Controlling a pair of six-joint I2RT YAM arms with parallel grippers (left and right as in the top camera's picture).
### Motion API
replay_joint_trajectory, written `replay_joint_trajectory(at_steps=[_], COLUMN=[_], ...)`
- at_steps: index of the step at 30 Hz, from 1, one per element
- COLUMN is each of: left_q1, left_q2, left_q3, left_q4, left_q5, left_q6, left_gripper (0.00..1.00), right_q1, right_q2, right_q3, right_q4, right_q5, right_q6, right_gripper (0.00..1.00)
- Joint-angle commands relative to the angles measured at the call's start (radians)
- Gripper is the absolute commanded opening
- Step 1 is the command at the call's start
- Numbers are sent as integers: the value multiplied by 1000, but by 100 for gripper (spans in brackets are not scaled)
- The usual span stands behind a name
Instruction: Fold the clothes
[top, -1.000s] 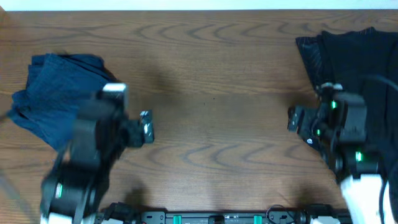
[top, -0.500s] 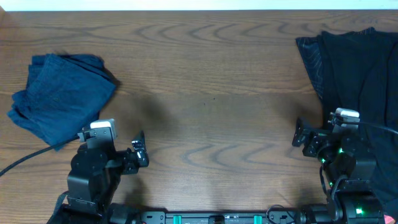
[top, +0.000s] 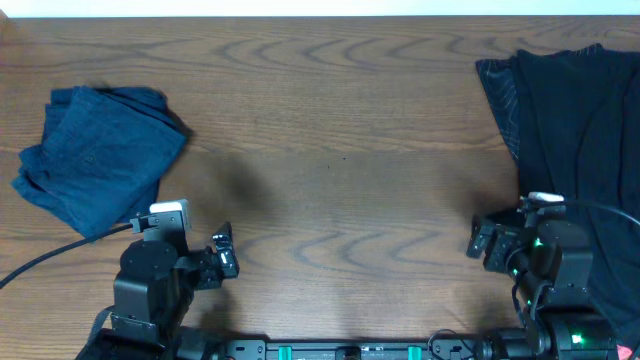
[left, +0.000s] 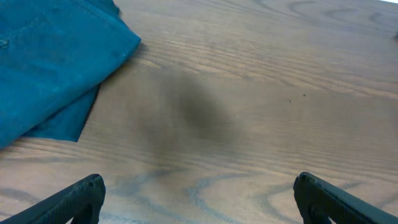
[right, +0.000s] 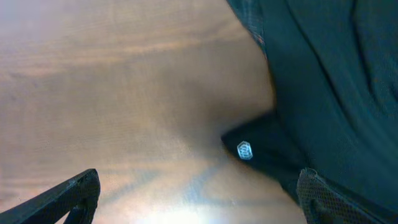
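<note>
- left pincer (top: 223, 253) released, jaws wide apart in the wrist view, only bare table (top: 340, 120) between them
- right pincer (top: 481, 239) also released, nothing held; the wrist view shows a corner of the black garment (top: 570, 120) with a small white logo (right: 244, 150) just under and ahead of it
- change: a second ago the left arm was up beside the blue garment (top: 95, 160) and the right arm was at the black garment's edge; both have since pulled back to the near table edge, with little movement in the last half second
- blue garment sits far-left on the table, bunched into a rough fold, looks the same across the frames, well apart from the left pincer
- black garment is spread loose on the far right, running off the table edge, not folded
- judgement: blue piece looks done or parked, the arms look to be resetting, and the black one is likely next; the right pincer is nearest its hem
</note>
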Motion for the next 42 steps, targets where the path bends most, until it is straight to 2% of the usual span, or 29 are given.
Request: replay_joint_trajectory(at_steps=[1,6,10,15,21,30,33,37,42], left_q1=[0,0,0,0,0,0,0,0,0], left_q2=[-5,-5,-5,-5,-5,-5,-5,-5,-5], left_q3=[-1,-1,-1,-1,-1,-1,-1,-1,-1], left_q4=[-3,-3,-3,-3,-3,-3,-3,-3,-3], left_q5=[-12,-12,-12,-12,-12,-12,-12,-12,-12], left_q6=[-9,-9,-9,-9,-9,-9,-9,-9,-9], left_gripper=[98,98,98,98,98,98,98,98,98], right_q1=[11,-6,-5,22,56,89,92,92,92], right_q2=[0,-48,-129,-280,-453,-525,-525,-525,-514], right_q3=[-8,-11,-24,-125,-332,-571,-575,-574,-575], right_q4=[-39,-100,-46,169,489,908,880,742,754], right_q5=[21,18,16,-26,-66,-66,-69,-69,-69], right_q6=[-13,-13,-55,-137,-145,-196,-247,-276,-269], right_gripper=[99,99,99,99,99,99,99,99,99])
